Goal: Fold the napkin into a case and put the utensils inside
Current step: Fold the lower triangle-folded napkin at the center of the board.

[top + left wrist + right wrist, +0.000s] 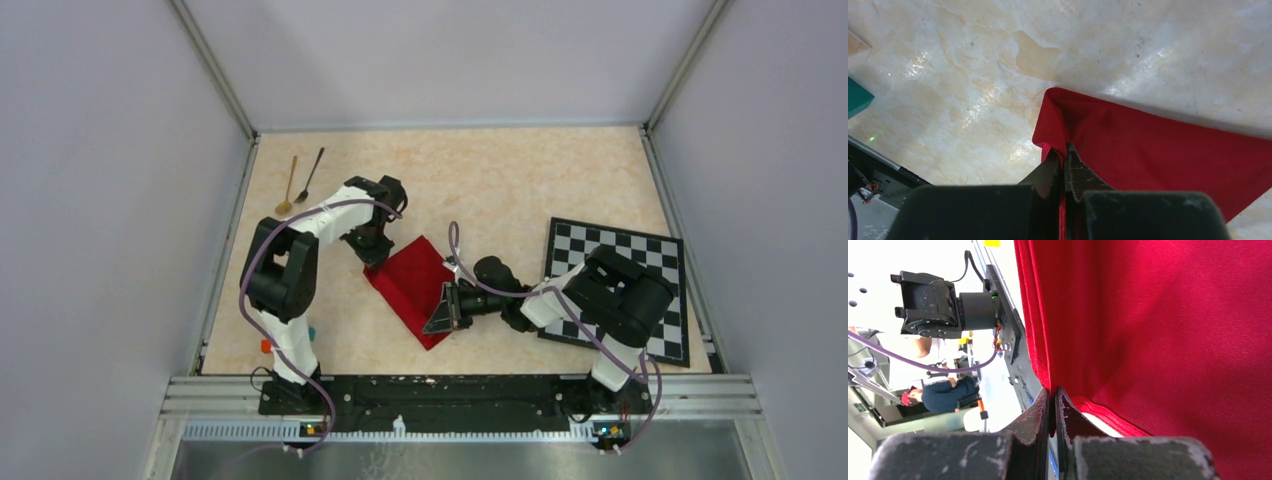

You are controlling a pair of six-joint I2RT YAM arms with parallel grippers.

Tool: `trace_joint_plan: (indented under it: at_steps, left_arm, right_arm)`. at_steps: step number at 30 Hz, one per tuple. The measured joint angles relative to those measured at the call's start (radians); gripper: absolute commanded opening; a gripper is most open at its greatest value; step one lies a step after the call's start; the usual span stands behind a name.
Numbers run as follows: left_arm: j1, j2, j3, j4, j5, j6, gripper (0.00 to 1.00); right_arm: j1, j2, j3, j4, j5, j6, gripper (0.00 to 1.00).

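Step in hand: folding, judged from both of your grips being on the cloth.

- The napkin (pixel 410 275) lay on the desk (pixel 520 180) beside the chequered mat (pixel 610 240), on the mat's left-arm side and not touching it. Its edge showed doubled layers in the right wrist view, so you probably had at least one fold in.
- Your left hand (pixel 1064 150) was clenched on the napkin corner farthest from the mat.
- Your right hand (pixel 1053 392) was clenched on the layered edge farther from the mat, with the cloth hanging from it like a curtain, so that side was lifted.
- The gold spoon (pixel 290 185) and black fork (pixel 310 175) lay side by side well apart from the mat, beyond the napkin, with neither inside any pouch.

Next move, my judgement: you needed to carry both pinched points over together, keeping the edge taut and level, and lay it down square to narrow the cloth toward spoon length. Uneven travel risked a skewed fold.
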Motion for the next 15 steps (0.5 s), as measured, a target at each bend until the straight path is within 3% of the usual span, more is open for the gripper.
trace_joint_plan:
  at_steps: [15]
  left_arm:
    - [-0.037, 0.101, 0.088, -0.021, 0.0, -0.015, 0.0]
  right_arm:
    - [-0.055, 0.004, -0.005, -0.108, 0.025, -0.106, 0.0]
